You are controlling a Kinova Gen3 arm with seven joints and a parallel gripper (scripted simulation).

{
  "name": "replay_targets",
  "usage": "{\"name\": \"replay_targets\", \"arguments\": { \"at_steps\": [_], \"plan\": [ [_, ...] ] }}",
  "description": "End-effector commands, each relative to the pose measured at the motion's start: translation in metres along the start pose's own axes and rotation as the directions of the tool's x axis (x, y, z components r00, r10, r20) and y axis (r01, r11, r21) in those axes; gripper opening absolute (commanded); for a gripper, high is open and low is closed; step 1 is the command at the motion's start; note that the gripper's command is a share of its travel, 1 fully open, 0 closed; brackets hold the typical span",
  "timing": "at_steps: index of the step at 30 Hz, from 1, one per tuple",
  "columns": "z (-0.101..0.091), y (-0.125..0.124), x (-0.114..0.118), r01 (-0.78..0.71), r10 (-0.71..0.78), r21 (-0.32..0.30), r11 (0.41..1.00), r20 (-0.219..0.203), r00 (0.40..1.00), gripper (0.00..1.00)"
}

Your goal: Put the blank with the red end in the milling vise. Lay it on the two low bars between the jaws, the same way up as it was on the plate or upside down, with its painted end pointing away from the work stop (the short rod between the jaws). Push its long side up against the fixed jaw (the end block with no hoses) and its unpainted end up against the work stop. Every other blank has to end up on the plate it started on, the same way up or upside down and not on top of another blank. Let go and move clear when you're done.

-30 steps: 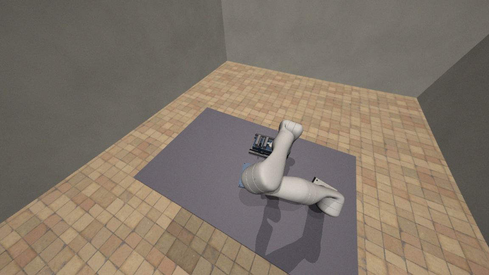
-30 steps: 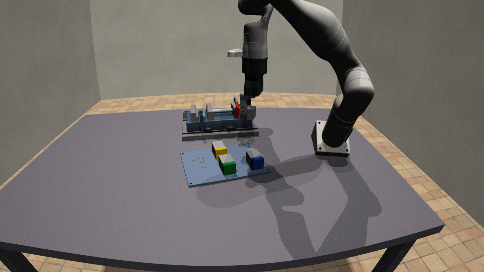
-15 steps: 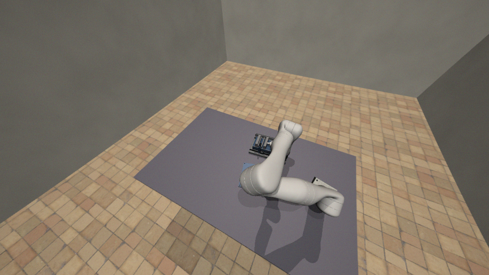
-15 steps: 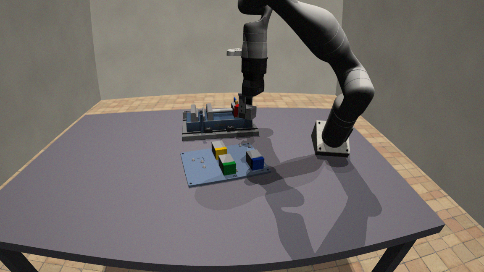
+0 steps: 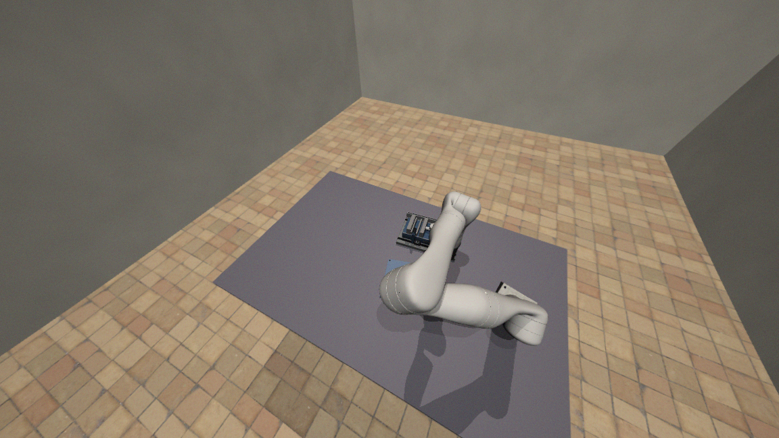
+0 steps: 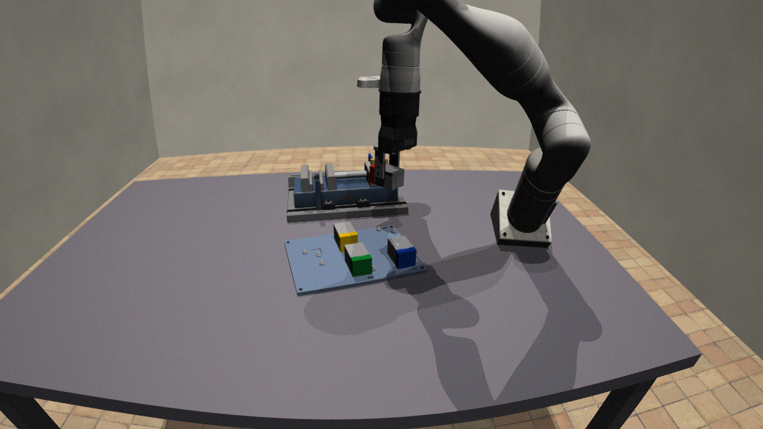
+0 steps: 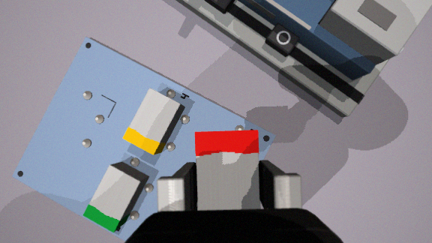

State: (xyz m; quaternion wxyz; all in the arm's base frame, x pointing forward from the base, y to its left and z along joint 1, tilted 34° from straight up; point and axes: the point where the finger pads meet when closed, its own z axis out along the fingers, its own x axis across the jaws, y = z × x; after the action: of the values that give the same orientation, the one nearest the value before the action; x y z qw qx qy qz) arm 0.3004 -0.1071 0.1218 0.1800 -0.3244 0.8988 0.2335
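Red-ended blank (image 6: 372, 173) (image 7: 227, 176) is a pale grey block in the wrist view, with a broad red band across its far end, a ragged paint edge and shadow over part of its top. The gripper (image 6: 387, 167) (image 7: 227, 178) is clenched on it, one finger against each side, and its rear is hidden by the gripper's dark body. Behind it lies the blue plate (image 5: 395, 265) (image 6: 309, 272) (image 7: 56, 112), carrying the yellow-ended blank (image 6: 346, 236) (image 7: 151, 120) and the green-ended blank (image 6: 357, 258) (image 7: 114, 195) beside small round-topped pegs (image 7: 87, 95). In the exterior view, the red-ended blank is up at the hose-side end of the milling vise (image 5: 416, 231) (image 6: 346, 197) (image 7: 337, 56), away from the slot between its jaw blocks; this view also shows the blue-ended blank (image 6: 401, 251) on the plate. From the top, the arm (image 5: 462, 305) (image 6: 496, 47) hides the gripper, the blanks and most of the plate, while part of the vise shows beside it.
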Motion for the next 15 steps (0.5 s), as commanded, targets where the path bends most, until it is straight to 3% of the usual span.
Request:
{"name": "replay_targets", "arguments": {
  "at_steps": [1, 15],
  "plan": [
    [0.001, 0.0005, -0.0009, -0.027, 0.027, -0.002, 1.0, -0.004, 1.0, 0.0],
    [0.0011, 0.0005, -0.0009, -0.211, 0.211, 0.0, 0.978, -0.003, 0.978, 0.0]
  ]
}}
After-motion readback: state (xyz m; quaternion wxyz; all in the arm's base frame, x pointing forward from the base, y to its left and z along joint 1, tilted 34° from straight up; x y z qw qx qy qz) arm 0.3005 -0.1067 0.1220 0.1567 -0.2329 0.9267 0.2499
